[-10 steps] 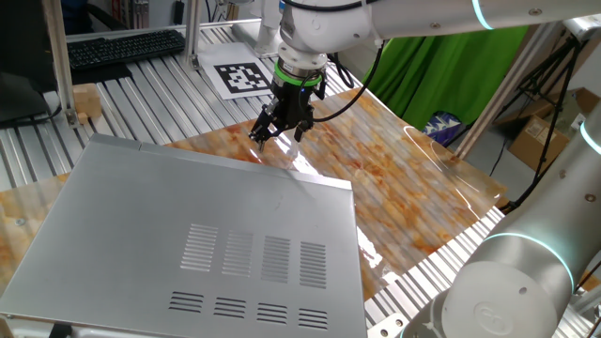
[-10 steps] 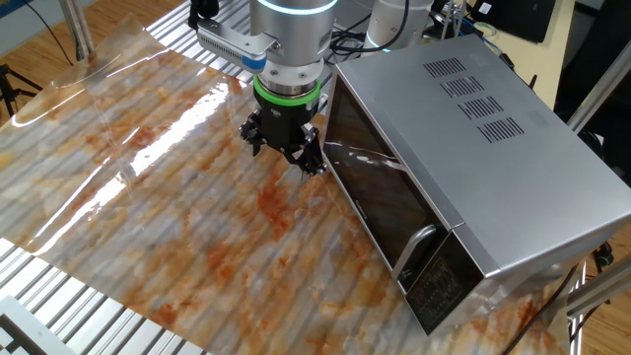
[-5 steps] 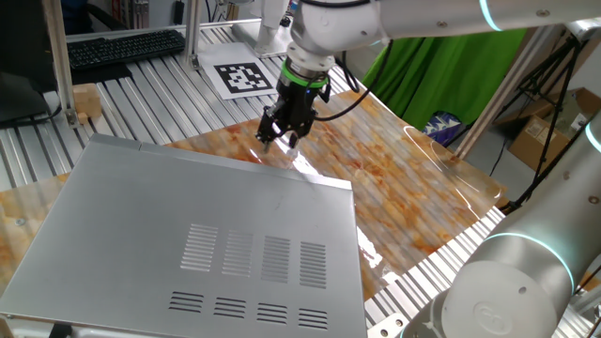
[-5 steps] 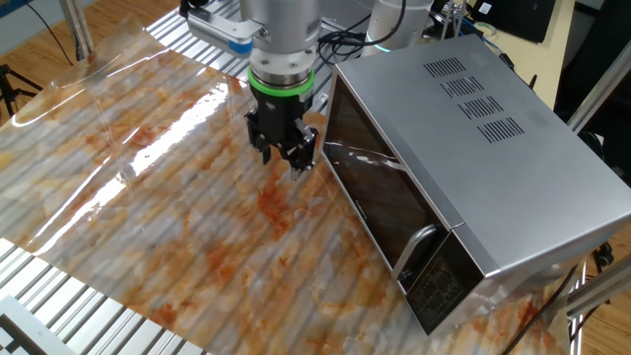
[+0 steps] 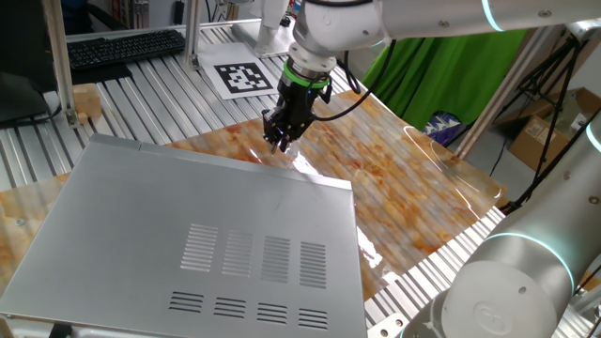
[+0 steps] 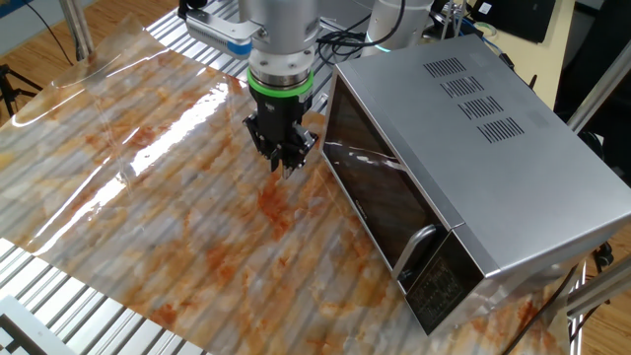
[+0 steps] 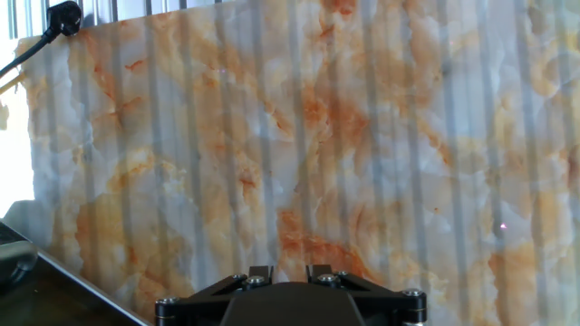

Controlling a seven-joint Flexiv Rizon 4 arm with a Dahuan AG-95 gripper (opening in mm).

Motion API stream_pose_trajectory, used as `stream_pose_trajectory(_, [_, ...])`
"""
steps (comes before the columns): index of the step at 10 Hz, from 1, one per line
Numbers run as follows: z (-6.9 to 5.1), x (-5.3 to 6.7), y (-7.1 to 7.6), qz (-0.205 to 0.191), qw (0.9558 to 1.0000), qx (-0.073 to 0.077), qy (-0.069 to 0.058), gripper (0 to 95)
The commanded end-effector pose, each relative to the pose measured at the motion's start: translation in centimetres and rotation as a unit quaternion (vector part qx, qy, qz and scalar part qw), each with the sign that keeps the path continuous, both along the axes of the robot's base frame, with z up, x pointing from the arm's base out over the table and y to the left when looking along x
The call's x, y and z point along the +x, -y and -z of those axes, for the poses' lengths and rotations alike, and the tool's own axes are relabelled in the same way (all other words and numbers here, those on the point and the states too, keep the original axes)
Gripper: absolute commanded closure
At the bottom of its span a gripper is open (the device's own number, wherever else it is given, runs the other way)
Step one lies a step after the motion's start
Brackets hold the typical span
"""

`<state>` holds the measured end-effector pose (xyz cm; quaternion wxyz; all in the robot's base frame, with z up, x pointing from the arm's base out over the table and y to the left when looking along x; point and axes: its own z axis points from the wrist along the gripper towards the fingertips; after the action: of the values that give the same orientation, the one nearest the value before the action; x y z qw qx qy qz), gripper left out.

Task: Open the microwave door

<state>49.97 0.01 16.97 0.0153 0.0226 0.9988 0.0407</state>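
Note:
The microwave is a large silver-grey box with vent slits in its top; the other fixed view shows it too. Its door is a dark glass front panel with a curved handle, and it lies flush with the box. My gripper hangs over the marble-patterned mat, just left of the door's far end and apart from it. It also shows past the box's far edge. Its fingers are together and hold nothing. In the hand view the gripper's fingers show.
A marble-patterned mat covers the slatted metal table. A printed marker card and a keyboard lie at the back. Green cloth hangs at the right. The lower part of my arm stands at the near right corner.
The fingers were spread a second ago and have closed together. The hand has stayed in nearly the same place.

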Motion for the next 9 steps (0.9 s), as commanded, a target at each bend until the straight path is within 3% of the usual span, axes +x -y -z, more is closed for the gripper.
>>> stream_pose_trajectory(1, [0.01,-0.04,0.01,0.0,1.0,0.0,0.001,76.0])
stream_pose_trajectory(9, [0.02,-0.05,0.0,-0.008,1.0,-0.001,0.001,76.0])
